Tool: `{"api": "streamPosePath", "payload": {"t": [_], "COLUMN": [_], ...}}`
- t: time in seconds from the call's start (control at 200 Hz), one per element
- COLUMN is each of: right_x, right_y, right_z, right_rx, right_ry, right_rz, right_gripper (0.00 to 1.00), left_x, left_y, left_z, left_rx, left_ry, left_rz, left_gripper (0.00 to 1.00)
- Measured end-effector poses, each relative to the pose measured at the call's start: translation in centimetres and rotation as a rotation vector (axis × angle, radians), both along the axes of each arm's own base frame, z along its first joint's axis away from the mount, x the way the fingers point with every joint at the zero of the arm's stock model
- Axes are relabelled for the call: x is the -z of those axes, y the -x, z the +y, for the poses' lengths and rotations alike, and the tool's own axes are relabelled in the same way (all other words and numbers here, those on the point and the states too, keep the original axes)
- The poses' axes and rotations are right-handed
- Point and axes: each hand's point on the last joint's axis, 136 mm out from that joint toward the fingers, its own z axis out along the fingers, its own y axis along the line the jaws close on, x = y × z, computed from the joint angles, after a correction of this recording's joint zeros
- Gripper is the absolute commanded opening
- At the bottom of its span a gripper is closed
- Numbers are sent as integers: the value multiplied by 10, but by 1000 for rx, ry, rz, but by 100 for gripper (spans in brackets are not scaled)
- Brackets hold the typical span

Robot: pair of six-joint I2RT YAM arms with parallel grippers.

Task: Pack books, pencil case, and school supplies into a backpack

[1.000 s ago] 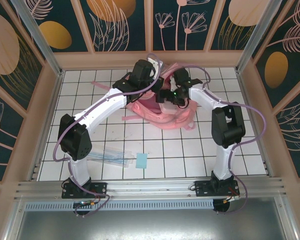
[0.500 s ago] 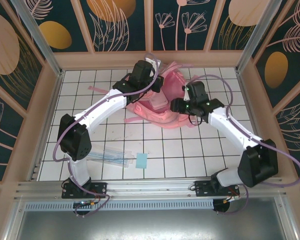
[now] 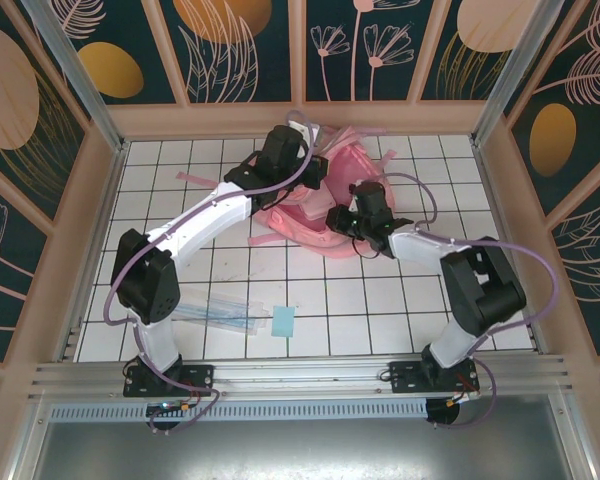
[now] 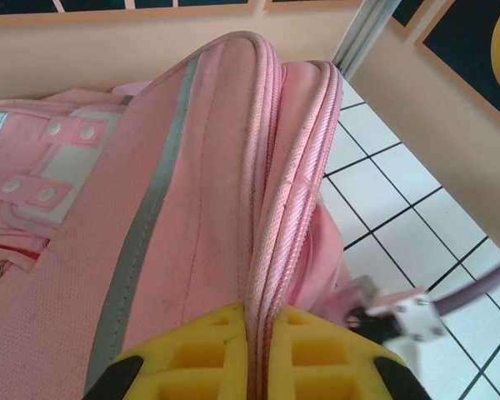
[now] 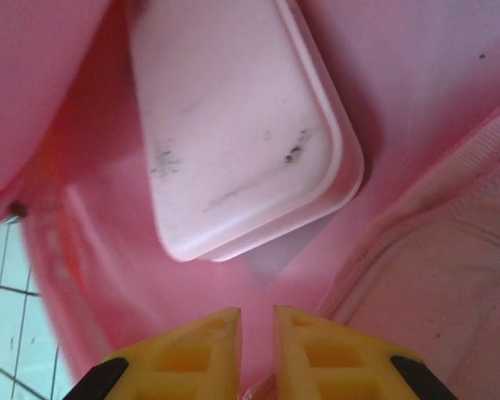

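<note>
1. The left claw (image 4: pixel 260 317) is clamped on the corded rim of the backpack (image 4: pixel 133 250). The rim is judged to be held up so that the mouth is kept open for loading.
2. The backpack is set at the far middle of the bench (image 3: pixel 380 310), between the two arms, where either one can reach it.
3. The pencil case (image 5: pixel 233 142) is found inside the backpack, lying flat against the pink lining, with one rounded corner toward the right claw (image 5: pixel 257 317).
4. The right claw is held at the opening, its fingers nearly together with only a narrow slit between them. Nothing is gripped, and the pencil case lies apart from it. That item is therefore judged to be placed.
5. The clear packet of sticks (image 3: pixel 220 313) and the light-blue pad (image 3: pixel 283 321) lie just beside each other at the near left of the bench, well apart from the backpack. They are judged not yet packed.
6. A risk is noted: if the left hold slackens, the rim may fold over the opening.
</note>
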Motion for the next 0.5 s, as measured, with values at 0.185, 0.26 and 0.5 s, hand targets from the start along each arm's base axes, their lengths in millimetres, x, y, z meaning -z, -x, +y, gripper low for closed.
{"api": "streamPosePath", "payload": {"t": [0.185,0.26,0.5], "right_x": [43,47,-5], "right_y": [-14,-30,-78], "right_z": [8,19,48], "right_rx": [23,14,-22], "right_ry": [1,-19,-88], "right_rz": [73,66,-105], "right_gripper": [18,18,24], "left_x": [-8,-8,5], "left_y": [3,4,3], "left_z": [1,1,8], "left_rx": [9,13,-3], "left_ry": [35,47,44], "left_rz": [13,25,53], "left_gripper": [0,0,0]}}
